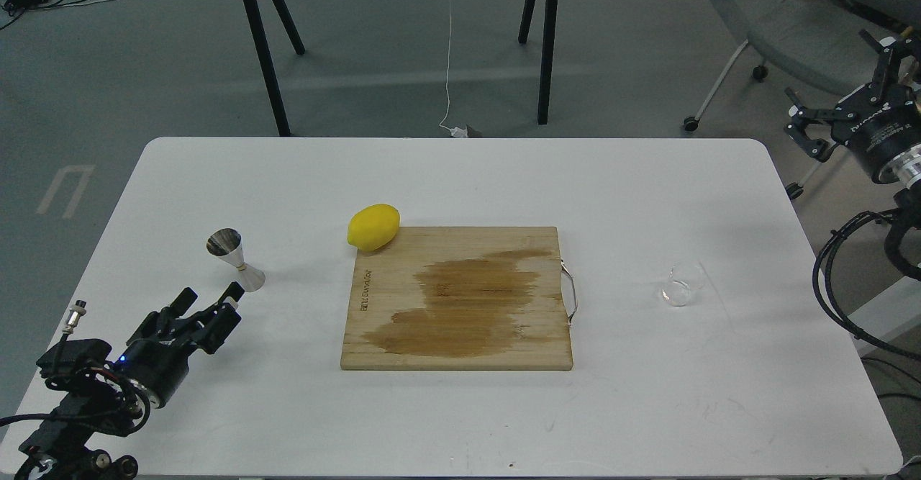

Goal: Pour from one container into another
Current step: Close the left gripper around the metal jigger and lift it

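Note:
The clear glass tumbler (682,283) stands alone on the white table's right side. A shiny steel jigger (236,259) stands upright on the left side. My left gripper (210,297) is open over the table, its fingertips just below and left of the jigger, not touching it. My right gripper (845,84) hangs open off the table's far right corner, well above and right of the tumbler, holding nothing.
A wooden cutting board (460,299) with a dark wet stain and a metal handle lies mid-table. A yellow lemon (373,227) rests at its far left corner. Table legs and a rolling chair stand beyond the table (446,170).

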Controlling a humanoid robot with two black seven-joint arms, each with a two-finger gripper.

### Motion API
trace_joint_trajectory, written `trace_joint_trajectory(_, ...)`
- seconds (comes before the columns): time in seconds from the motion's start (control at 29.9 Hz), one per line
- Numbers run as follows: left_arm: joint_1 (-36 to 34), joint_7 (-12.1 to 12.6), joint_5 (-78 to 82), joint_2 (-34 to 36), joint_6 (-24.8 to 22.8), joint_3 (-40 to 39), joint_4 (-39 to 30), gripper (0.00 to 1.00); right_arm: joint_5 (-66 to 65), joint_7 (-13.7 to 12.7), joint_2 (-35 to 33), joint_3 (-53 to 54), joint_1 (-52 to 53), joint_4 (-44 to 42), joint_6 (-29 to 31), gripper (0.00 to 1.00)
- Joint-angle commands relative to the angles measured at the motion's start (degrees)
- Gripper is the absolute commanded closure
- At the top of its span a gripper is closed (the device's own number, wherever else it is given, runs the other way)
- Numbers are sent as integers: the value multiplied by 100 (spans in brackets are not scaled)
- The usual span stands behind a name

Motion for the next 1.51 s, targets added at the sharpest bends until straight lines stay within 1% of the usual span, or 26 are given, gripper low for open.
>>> trace_joint_trajectory(0.0, -159, 0, -8, -117, 0, 140, 198, 0, -1, 0, 2, 0, -1, 1, 0, 0)
trace_joint_trajectory(0.44, -695, 0, -43, -706, 0, 237, 1243, 0, -1, 0, -25, 18, -10, 9, 0, 0)
trace_joint_trajectory(0.74, -915, 0, -78, -943, 0, 299, 1578, 0, -1, 9, -25, 27, -18, 9, 0, 0)
trace_joint_trajectory(1.2, -1196, 0, -96, -1479, 0, 299, 2395, 1, -1, 26, -86, 71, -27, 9, 0, 0)
trace_joint_trajectory(1.47, -1380, 0, -105, -1813, 0, 299, 2958, 10, 8, 26, -86, 71, -27, 9, 0, 0)
